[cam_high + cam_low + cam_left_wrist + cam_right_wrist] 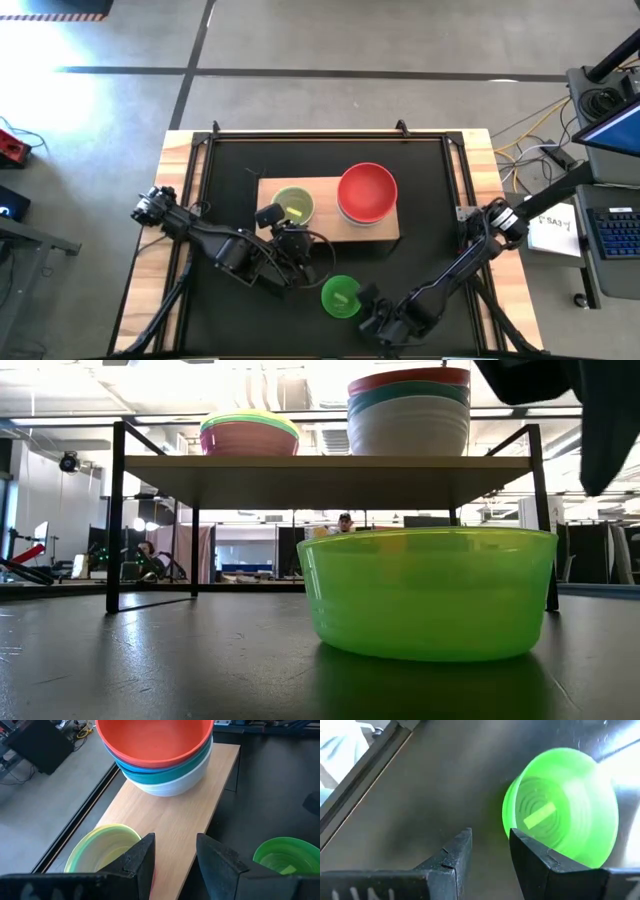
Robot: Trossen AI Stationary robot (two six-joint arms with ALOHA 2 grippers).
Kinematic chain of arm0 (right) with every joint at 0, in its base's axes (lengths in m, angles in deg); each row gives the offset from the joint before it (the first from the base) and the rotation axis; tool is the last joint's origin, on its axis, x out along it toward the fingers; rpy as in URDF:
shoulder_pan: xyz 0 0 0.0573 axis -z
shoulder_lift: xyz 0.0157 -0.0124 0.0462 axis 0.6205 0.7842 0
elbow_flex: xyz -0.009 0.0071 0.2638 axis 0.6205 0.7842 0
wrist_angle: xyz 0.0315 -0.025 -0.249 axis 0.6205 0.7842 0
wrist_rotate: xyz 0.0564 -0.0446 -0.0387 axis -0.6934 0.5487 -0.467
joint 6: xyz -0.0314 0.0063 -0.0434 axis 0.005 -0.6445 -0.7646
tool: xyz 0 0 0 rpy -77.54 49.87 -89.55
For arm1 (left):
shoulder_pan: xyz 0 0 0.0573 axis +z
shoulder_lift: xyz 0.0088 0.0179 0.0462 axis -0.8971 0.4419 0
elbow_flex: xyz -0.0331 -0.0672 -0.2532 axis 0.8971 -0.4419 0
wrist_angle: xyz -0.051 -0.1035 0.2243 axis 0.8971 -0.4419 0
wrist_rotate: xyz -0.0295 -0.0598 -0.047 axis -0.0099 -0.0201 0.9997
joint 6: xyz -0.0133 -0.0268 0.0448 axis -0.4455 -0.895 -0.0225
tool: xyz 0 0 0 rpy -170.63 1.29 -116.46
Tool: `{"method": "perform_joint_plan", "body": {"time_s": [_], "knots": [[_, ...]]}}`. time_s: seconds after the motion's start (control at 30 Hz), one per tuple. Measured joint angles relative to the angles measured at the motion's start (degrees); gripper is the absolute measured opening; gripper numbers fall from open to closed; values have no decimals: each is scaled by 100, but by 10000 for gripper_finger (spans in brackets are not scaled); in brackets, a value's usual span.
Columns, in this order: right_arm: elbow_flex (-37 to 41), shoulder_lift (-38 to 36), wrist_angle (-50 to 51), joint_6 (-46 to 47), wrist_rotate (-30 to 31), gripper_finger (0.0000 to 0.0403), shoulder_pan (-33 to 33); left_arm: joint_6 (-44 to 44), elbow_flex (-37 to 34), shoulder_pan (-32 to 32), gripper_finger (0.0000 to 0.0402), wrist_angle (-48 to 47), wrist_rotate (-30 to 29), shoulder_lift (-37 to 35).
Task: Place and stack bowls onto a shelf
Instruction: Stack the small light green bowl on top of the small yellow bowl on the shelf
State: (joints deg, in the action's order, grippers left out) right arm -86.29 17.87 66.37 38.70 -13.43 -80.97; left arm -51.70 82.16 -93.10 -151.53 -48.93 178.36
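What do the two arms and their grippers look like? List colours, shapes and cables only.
Both arms are dark, nearly black, built of slim jointed links with rounded joint housings. Thin black cables loop beside the left arm near its wrist. The left gripper and the right gripper each end in two flat, wedge-shaped matte black fingers. White markings show at the base of the right gripper's fingers.

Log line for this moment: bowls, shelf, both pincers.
shelf: red-topped stack, yellow-green-topped stack | bright green bowl: on mat, unheld | left pincer: open, over shelf | right pincer: open, beside green bowl
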Motion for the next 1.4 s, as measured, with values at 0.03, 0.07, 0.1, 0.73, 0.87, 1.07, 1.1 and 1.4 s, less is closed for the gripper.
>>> {"method": "perform_joint_plan", "body": {"time_s": [0.03, 0.07, 0.1, 0.73, 0.87, 1.07, 1.1, 1.4], "knots": [[0, 0, -55, -79, -1, 123, 1, 0, -2, 0, 127, 0, 0, 0], [3, 0, -130, -161, 1, 123, 1, 0, -4, 0, 127, 0, 0, 0], [7, 4, -250, -244, 4, 123, 1, 0, -4, 0, 127, 0, 0, 0], [95, 157, -651, -618, 320, 123, 196, 0, -9, 0, 127, 2, 2, 0], [288, 157, -769, -525, 267, 123, 213, 0, -9, 0, 127, 2, 2, 0], [483, 157, -910, -341, 279, 122, 234, 0, -9, 0, 127, 2, 4, 0], [483, 157, -944, -345, 280, 121, 237, 0, -9, 0, 127, 2, 4, 0], [608, 157, -1095, -320, 99, 75, 331, 0, -11, 0, 127, 61, 4, 0]]}}
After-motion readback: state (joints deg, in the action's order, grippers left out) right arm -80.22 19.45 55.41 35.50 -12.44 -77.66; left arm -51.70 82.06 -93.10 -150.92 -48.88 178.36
